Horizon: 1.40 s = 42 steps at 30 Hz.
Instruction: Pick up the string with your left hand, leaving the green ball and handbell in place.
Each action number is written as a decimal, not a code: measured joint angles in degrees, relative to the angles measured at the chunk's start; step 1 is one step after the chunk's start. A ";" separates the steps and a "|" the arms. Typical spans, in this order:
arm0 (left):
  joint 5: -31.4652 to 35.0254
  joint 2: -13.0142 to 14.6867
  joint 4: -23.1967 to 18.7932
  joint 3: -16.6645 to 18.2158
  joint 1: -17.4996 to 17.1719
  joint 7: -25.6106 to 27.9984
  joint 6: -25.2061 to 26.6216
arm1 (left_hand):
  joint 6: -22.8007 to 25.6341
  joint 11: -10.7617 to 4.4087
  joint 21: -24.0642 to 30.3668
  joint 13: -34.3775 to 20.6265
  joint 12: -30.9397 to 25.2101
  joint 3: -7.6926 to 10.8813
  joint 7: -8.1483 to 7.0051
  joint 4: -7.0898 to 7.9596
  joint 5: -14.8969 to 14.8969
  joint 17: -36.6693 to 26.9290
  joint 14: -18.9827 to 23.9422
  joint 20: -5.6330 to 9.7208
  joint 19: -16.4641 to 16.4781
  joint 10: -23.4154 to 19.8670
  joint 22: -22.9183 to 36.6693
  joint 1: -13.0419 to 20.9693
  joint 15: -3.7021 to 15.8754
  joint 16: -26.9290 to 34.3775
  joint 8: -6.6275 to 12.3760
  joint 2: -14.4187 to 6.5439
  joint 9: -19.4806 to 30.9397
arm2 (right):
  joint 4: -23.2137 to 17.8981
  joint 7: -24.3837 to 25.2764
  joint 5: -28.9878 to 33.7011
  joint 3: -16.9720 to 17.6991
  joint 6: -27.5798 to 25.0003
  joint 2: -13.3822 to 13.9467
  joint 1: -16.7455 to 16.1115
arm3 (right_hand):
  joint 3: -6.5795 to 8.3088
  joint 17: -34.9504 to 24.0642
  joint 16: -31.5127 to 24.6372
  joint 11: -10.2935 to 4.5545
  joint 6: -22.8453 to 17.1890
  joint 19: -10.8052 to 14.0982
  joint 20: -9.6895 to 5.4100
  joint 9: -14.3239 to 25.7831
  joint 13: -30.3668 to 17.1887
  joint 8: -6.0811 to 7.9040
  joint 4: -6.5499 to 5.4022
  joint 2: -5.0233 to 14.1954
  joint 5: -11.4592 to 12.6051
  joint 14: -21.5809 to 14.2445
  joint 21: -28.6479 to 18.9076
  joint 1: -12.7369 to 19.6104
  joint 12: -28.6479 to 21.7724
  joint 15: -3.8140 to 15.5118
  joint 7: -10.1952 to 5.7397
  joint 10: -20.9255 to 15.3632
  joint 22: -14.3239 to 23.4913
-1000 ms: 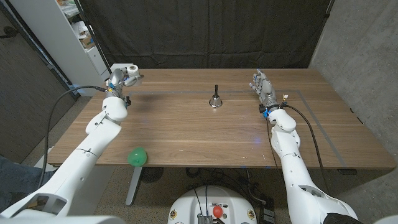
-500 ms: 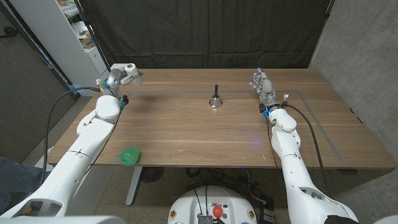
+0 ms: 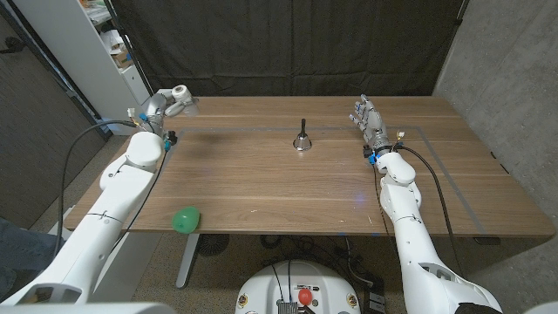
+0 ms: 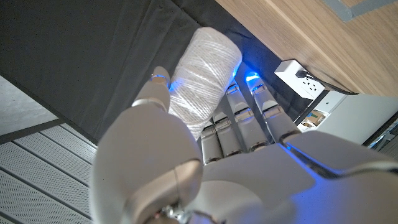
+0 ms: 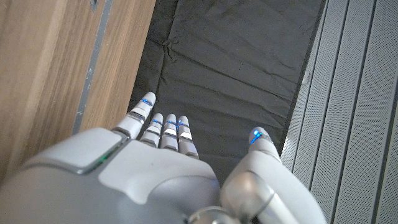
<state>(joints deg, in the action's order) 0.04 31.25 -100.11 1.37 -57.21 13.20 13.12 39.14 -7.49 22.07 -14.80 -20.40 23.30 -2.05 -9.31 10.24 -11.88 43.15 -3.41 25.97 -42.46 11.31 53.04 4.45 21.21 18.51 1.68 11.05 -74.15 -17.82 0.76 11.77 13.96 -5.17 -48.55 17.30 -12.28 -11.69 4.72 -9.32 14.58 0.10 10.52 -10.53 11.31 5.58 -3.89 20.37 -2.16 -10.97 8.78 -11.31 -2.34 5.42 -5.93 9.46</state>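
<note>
Step in hand, as judged: lifting the string clear. Keep the grip firm on the spool's sides and carry it steadily, well away from the handbell (image 3: pixel 302 139).

Left hand (image 3: pixel 164 105), far left of the handbell and raised over the desk's (image 3: pixel 261 183) back left corner: fingers (image 4: pixel 239 118) and thumb closed around the white string (image 4: pixel 202 78) spool, holding it off the desk.

Green ball (image 3: pixel 187 218): near left of the handbell, at the desk's front edge, untouched.

Right hand (image 3: pixel 368 120), right of the handbell: fingers straight and close together, holding nothing.

Only the handbell (image 3: pixel 301 139) stands mid-table and the green ball (image 3: pixel 186 219) at its near edge.
</note>
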 measured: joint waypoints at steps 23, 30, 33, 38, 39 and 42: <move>0.81 0.31 -2.63 0.02 -0.11 -0.29 1.85 | 0.62 0.01 0.28 -0.26 -0.17 0.00 0.02 0.00 -0.04 0.04 0.79 0.00 0.00 -0.60 0.00 0.00 0.20 0.20 0.19 0.00 0.00 | -0.89 0.16 -0.35 0.19 0.08 0.06 -0.55 | 0.01 0.00 0.00 -0.01 -0.22 0.42 0.41 0.00 0.00 0.00 0.00 0.22 0.00 -0.31 0.00 -0.22 0.00 -0.31 0.23 -0.64 0.00; 1.11 0.28 -3.62 -0.08 -0.09 -0.29 2.39 | 0.63 0.01 0.44 -0.26 -0.16 0.00 0.02 0.00 0.19 -0.12 0.79 0.00 0.00 -0.60 0.00 0.00 0.21 0.20 0.18 0.00 0.00 | -1.02 0.27 -0.46 0.33 0.00 0.12 -0.62 | 0.02 0.00 -0.44 -0.01 -0.63 0.84 0.40 0.00 0.00 0.00 0.01 0.38 0.00 -0.31 0.00 -0.07 0.00 -0.31 0.00 -0.63 0.00; 1.15 0.26 -3.94 -0.07 -0.11 -0.29 2.52 | 0.63 0.01 0.44 -0.26 -0.15 -0.01 0.02 0.00 0.19 -0.27 0.79 0.00 0.00 -0.60 0.00 0.00 0.21 0.43 0.18 0.00 0.00 | -1.02 0.27 -0.61 0.37 0.00 0.11 -0.62 | 0.02 0.00 -0.44 -0.01 -0.63 1.04 0.20 0.00 0.00 0.00 0.01 0.38 0.00 -0.75 0.00 -0.07 0.00 -0.28 0.00 -0.63 0.00; 1.18 0.26 -4.12 -0.04 -0.12 -0.41 2.60 | 0.63 0.00 0.44 -0.50 -0.11 -0.01 0.02 -0.01 0.19 -0.29 0.79 0.00 0.00 -0.60 0.00 0.00 0.21 0.43 0.16 0.00 0.00 | -0.91 0.36 -0.70 0.36 -0.02 0.06 -0.61 | 0.02 0.00 -0.44 -0.10 -0.83 1.04 0.20 0.00 0.00 0.00 0.01 0.37 0.00 -0.87 0.00 -0.07 0.00 -0.24 -0.20 -1.16 0.00; 1.19 0.26 -4.12 -0.04 -0.12 -0.46 2.59 | 0.63 0.01 0.44 -0.52 -0.11 -0.01 0.02 -0.01 0.19 -0.29 0.79 0.00 0.00 -0.60 0.00 0.00 0.21 0.43 0.16 0.00 0.00 | -0.89 0.36 -0.70 0.35 -0.02 0.04 -0.61 | 0.02 0.00 -0.44 -0.10 -0.83 1.04 0.20 0.00 0.00 0.00 0.01 0.37 0.00 -1.04 0.00 -0.07 0.00 -0.41 -0.20 -1.16 0.00; 1.20 0.28 -4.12 -0.02 -0.12 -0.53 2.60 | 0.63 0.00 0.44 -0.53 -0.10 -0.02 0.02 -0.01 0.19 -0.30 0.79 0.00 0.00 -0.60 0.00 0.00 0.21 0.43 0.11 0.00 0.00 | -0.87 0.49 -0.70 0.30 -0.03 -0.05 -0.61 | -0.31 0.00 -0.44 -0.10 -0.82 1.04 0.20 0.00 0.00 0.00 0.02 0.37 0.00 -1.04 0.00 -0.07 0.00 -0.41 -0.20 -1.16 0.00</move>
<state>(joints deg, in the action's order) 1.24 31.53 -104.23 1.34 -57.33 12.67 15.71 39.77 -7.48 22.51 -15.33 -20.50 23.29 -2.04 -9.32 10.44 -12.18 43.94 -3.41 25.97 -43.07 11.31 53.03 4.66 21.65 18.62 1.68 11.05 -75.01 -17.33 0.06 12.07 13.93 -5.22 -49.16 16.98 -12.28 -12.13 4.62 -10.15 15.62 0.30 10.52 -10.52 11.30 5.60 -3.52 20.36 -3.19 -10.97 8.71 -11.31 -2.75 5.22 -7.09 9.46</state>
